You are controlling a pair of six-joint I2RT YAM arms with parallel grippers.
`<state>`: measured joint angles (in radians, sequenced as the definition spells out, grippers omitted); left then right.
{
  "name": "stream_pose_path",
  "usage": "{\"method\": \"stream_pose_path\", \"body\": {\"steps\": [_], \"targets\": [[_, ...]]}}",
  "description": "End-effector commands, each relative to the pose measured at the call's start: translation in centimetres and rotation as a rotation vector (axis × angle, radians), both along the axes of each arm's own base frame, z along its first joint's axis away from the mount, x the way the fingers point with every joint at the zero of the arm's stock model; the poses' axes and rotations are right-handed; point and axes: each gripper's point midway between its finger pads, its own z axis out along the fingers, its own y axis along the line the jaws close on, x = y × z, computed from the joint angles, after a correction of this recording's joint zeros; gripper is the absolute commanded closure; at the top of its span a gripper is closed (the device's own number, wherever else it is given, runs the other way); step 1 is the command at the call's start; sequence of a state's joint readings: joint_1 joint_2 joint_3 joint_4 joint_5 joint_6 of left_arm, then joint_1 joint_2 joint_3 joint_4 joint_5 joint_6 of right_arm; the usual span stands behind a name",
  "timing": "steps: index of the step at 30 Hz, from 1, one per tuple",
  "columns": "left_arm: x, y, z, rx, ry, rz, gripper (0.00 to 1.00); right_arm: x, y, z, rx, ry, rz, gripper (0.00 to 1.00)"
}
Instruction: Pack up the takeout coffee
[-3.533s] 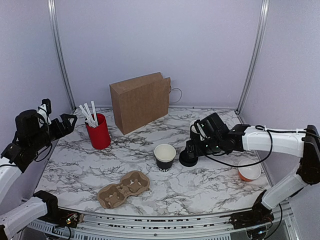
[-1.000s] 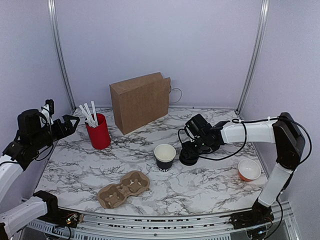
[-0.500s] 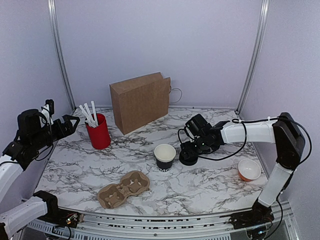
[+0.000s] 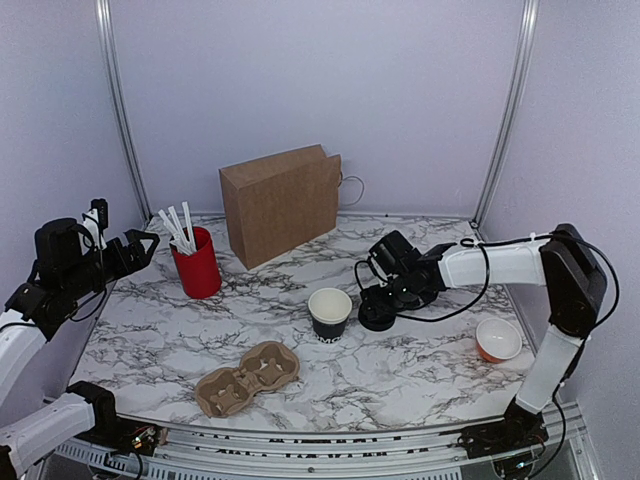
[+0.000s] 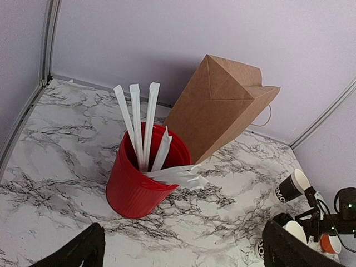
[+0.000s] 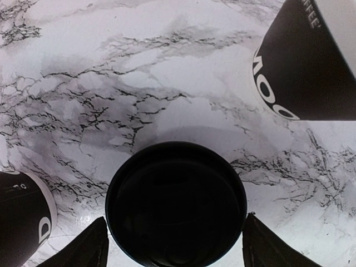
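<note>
A loose black round lid (image 6: 176, 200) is lying flat on the marble table right of centre. My right gripper (image 4: 383, 300) hangs right over it, pointing down. In the right wrist view the right gripper (image 6: 177, 246) is open, one fingertip on each side of the lid, with a sliver of table showing at the left one. My left gripper (image 4: 143, 245) is raised at the far left, open and holding nothing, facing the red cup. In the left wrist view the left gripper (image 5: 183, 250) is over bare marble.
An open black cup with a white inside (image 4: 330, 311) stands just left of the loose lid. A red cup of white sticks (image 4: 197, 263), a brown paper bag (image 4: 283, 203), a cardboard cup carrier (image 4: 248, 378) and an orange bowl (image 4: 498, 340) also sit on the table. Another black printed cup (image 6: 22, 222) is close by.
Since the earliest frame my right arm has raised its elbow and the gripper has shifted slightly left over the loose black lid. Over the last second my right gripper has moved slightly and begun to close.
</note>
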<state>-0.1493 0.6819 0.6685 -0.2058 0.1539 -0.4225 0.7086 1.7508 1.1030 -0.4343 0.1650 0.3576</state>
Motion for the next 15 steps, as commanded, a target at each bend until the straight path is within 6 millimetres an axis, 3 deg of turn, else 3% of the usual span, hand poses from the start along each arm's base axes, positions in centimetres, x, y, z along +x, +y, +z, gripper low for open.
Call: {"method": "stream_pose_path", "body": {"steps": [1, 15], "targets": [[0.3, -0.1, 1.4, -0.002, -0.045, -0.009, 0.01, 1.1, 0.7, 0.0, 0.011, -0.015, -0.002, 0.21], [0.4, -0.1, 1.2, -0.004, -0.039, -0.011, 0.01, 1.4, 0.8, 1.0, 0.022, -0.036, -0.010, 0.30]]}}
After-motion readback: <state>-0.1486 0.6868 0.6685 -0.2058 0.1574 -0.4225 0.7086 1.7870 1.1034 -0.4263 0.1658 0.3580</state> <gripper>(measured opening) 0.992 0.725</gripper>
